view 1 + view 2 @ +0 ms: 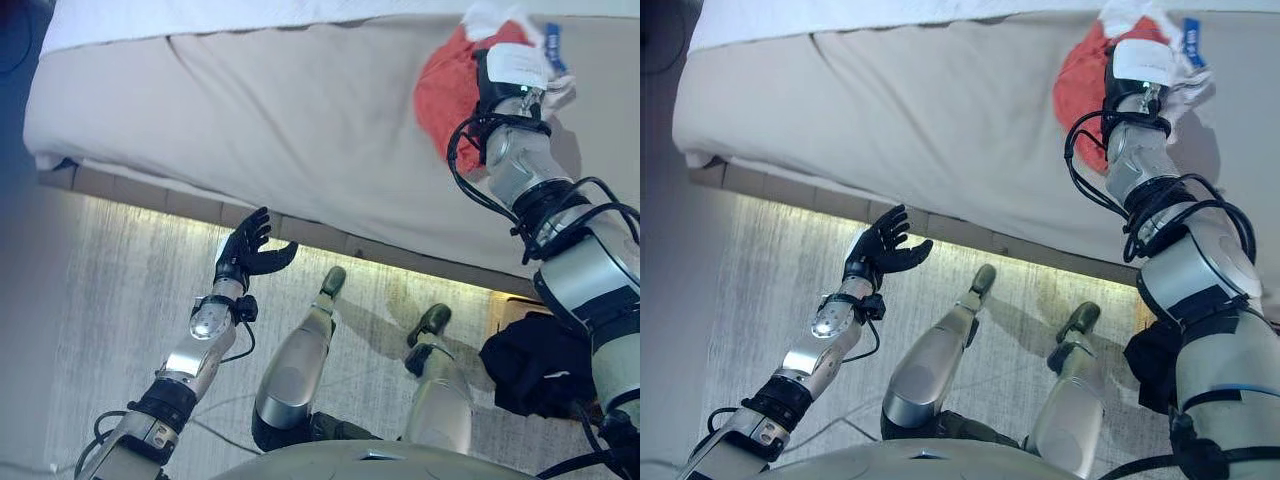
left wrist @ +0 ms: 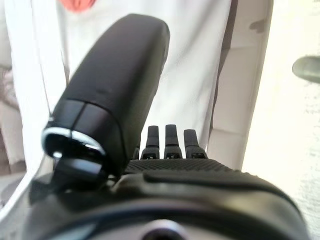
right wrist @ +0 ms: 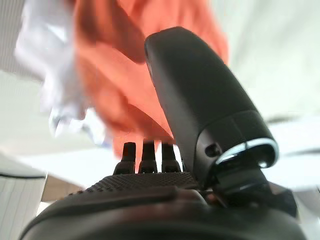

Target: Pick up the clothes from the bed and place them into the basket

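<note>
A red-orange garment [image 1: 440,95] lies bunched on the bed [image 1: 300,110] at its far right, with a white cloth [image 1: 488,18] touching its far side. My right arm reaches over the garment, and its wrist hides the hand in the eye views. In the right wrist view my right hand [image 3: 145,185] is open, its thumb [image 3: 200,115] and fingers straight, close over the red-orange garment [image 3: 125,75] with the white cloth [image 3: 40,65] beside it. My left hand [image 1: 245,250] hangs open in the air below the bed's near edge, holding nothing.
The bed's beige cover hangs down over a padded taupe base [image 1: 180,205]. A dark bundle [image 1: 530,370] sits in or over a tan basket at the lower right, partly behind my right arm; I cannot tell what it is.
</note>
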{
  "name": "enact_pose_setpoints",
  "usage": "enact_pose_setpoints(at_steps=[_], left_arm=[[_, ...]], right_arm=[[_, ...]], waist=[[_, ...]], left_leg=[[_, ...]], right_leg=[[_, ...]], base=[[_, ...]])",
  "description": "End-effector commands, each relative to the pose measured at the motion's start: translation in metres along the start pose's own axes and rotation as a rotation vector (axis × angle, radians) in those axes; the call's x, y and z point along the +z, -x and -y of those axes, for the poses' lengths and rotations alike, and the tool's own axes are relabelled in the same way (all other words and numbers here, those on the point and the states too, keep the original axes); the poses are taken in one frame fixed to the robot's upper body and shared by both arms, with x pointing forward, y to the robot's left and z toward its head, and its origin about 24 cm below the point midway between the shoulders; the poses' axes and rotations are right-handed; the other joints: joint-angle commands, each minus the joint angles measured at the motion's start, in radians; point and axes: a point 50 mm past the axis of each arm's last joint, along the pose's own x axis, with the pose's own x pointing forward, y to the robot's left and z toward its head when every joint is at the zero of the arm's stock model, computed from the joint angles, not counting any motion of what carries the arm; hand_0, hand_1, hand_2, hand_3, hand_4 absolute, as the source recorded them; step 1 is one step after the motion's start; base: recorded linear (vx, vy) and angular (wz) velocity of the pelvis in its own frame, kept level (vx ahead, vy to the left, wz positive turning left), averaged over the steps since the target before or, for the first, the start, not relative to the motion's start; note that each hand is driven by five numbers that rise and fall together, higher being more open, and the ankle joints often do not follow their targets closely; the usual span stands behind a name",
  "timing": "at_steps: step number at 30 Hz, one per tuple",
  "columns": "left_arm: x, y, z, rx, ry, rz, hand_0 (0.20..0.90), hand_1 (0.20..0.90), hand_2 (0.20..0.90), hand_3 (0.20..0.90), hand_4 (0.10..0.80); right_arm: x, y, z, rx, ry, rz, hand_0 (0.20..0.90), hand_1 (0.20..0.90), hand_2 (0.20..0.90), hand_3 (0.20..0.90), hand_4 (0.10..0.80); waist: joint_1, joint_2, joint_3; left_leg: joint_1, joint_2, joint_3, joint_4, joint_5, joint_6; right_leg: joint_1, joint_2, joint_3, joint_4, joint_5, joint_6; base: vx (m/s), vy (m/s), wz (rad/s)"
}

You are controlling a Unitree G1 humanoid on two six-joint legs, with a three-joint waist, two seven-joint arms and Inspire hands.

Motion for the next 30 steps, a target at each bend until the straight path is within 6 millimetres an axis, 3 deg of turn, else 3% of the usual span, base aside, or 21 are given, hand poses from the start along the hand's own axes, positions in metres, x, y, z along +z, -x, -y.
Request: enact_pose_setpoints(at_steps=[1,9,19,21,22,23,30], left_arm=[[0.029,0.012,-0.012,-0.012,-0.023,0.17,0.9,0.9,0.9,0.9,0.8],[0.033,0.025,-0.018,-0.011,0.014,0.213,0.9,0.9,0.9,0.9,0.8],[0.046,0.039,-0.028,0.005,0.049,0.282,0.9,0.9,0.9,0.9,0.8],[0.048,0.041,-0.031,0.007,0.048,0.288,0.9,0.9,0.9,0.9,0.8],[0.049,0.041,-0.031,0.009,0.047,0.293,0.9,0.9,0.9,0.9,0.8],[0.05,0.042,-0.032,0.01,0.046,0.297,0.9,0.9,0.9,0.9,0.8],[0.052,0.042,-0.031,-0.003,0.051,0.303,0.9,0.9,0.9,0.9,0.8]], right_arm=[[0.019,-0.013,0.084,-0.269,0.105,0.037,0.9,0.9,0.9,0.9,0.8],[-0.009,-0.017,0.08,-0.164,0.224,-0.118,0.9,0.9,0.9,0.9,0.8],[-0.054,-0.018,0.114,-0.105,0.222,-0.336,0.9,0.9,0.9,0.9,0.8],[-0.057,-0.018,0.118,-0.09,0.223,-0.344,0.721,0.721,0.721,0.691,0.591],[-0.057,-0.018,0.119,-0.087,0.215,-0.344,0.406,0.406,0.406,0.324,0.224],[-0.057,-0.018,0.119,-0.084,0.209,-0.34,0.3,0.3,0.3,0.2,0.1],[-0.051,-0.02,0.127,-0.175,0.173,-0.262,0.3,0.3,0.3,0.2,0.1]], waist=[[0.023,0.013,-0.019],[0.042,0.046,-0.019],[0.052,0.073,-0.019],[0.053,0.074,-0.019],[0.054,0.074,-0.019],[0.054,0.074,-0.019],[0.045,0.072,-0.019]], left_leg=[[-0.125,-0.002,0.009,0.104,-0.071,0.055],[-0.299,-0.016,0.021,0.247,-0.112,0.075],[-0.439,-0.02,0.026,0.348,-0.121,0.08],[-0.447,-0.02,0.025,0.36,-0.124,0.081],[-0.448,-0.019,0.025,0.362,-0.124,0.082],[-0.447,-0.017,0.026,0.362,-0.125,0.083],[-0.399,-0.012,0.035,0.352,-0.125,0.081]], right_leg=[[-0.006,-0.032,0.003,0.194,-0.138,0.007],[-0.167,-0.029,0.008,0.349,-0.191,-0.019],[-0.313,-0.003,0.032,0.488,-0.249,-0.055],[-0.325,-0.002,0.036,0.501,-0.254,-0.059],[-0.328,0.0,0.037,0.506,-0.258,-0.063],[-0.329,0.001,0.036,0.511,-0.261,-0.065],[-0.286,0.002,0.036,0.506,-0.268,-0.074]], base=[[0.001,-0.023,0.22],[-0.005,-0.026,0.11],[-0.012,-0.046,0.04],[-0.026,-0.037,-0.13],[-0.029,-0.032,-0.13],[-0.021,-0.03,-0.06],[-0.01,-0.006,-0.02]])
